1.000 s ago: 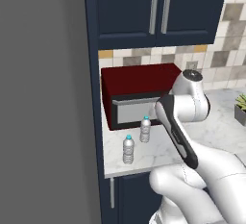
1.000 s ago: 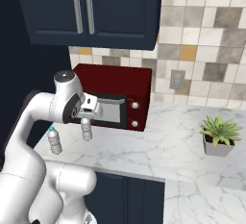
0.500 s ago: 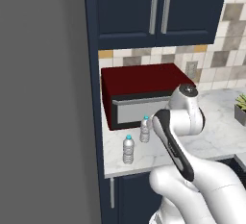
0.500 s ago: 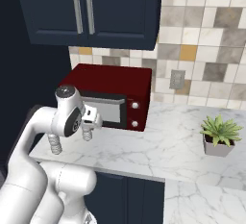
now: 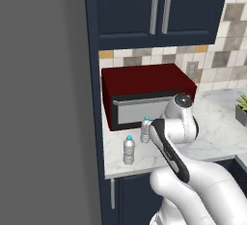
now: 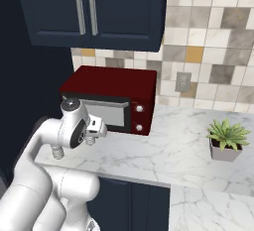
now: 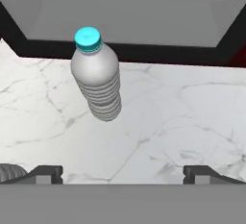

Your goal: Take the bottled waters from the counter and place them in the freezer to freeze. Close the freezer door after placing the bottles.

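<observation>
Here, two small clear ribbed plastic bottles with light blue caps stand upright on the white marble-patterned table (image 5: 212, 137) with grey veins, in front of the dark red box-shaped microwave (image 5: 144, 93). The nearer bottle (image 5: 129, 150) stands close to the table's front edge and left end, beside the tall flat grey fridge panel (image 5: 46, 103); the farther bottle (image 5: 145, 130) stands just before the microwave's grey door, partly behind the white arm. In the hand view that farther bottle (image 7: 97, 76) stands above and between the two dark finger tips, nearer the left one, touching neither. The gripper (image 7: 123, 174) hangs low over the marble with its jaws wide apart and holding nothing. A small green potted plant (image 6: 227, 138) sits well apart on the right.
</observation>
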Available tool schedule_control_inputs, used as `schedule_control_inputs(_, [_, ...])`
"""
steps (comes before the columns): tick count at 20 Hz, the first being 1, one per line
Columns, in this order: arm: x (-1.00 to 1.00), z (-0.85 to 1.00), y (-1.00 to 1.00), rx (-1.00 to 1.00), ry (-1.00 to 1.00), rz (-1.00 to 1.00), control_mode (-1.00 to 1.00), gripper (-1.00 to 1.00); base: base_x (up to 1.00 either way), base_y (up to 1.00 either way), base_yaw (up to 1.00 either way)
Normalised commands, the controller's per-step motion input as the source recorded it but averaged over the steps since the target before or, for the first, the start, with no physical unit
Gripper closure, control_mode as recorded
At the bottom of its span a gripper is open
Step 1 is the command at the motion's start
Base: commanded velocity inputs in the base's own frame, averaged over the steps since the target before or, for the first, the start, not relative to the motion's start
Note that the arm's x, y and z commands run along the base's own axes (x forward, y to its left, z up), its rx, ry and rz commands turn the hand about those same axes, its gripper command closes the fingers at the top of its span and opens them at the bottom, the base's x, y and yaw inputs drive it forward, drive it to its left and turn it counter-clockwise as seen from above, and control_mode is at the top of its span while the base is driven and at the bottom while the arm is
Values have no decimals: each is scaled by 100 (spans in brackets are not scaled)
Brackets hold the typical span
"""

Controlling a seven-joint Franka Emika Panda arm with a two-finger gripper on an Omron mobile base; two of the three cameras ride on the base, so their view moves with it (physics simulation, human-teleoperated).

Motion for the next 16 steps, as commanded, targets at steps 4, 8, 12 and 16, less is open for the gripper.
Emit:
schedule_control_inputs(4, [13, -11, 12, 0, 0, 0, -100, -100, 0, 0, 0])
schedule_control_inputs(8, [9, -6, 13, 0, -1, 0, -100, -100, 0, 0, 0])
schedule_control_inputs(12, [18, -19, 20, 0, -2, 0, -100, -100, 0, 0, 0])
schedule_control_inputs(16, [15, -25, 19, 1, -4, 0, -100, -100, 0, 0, 0])
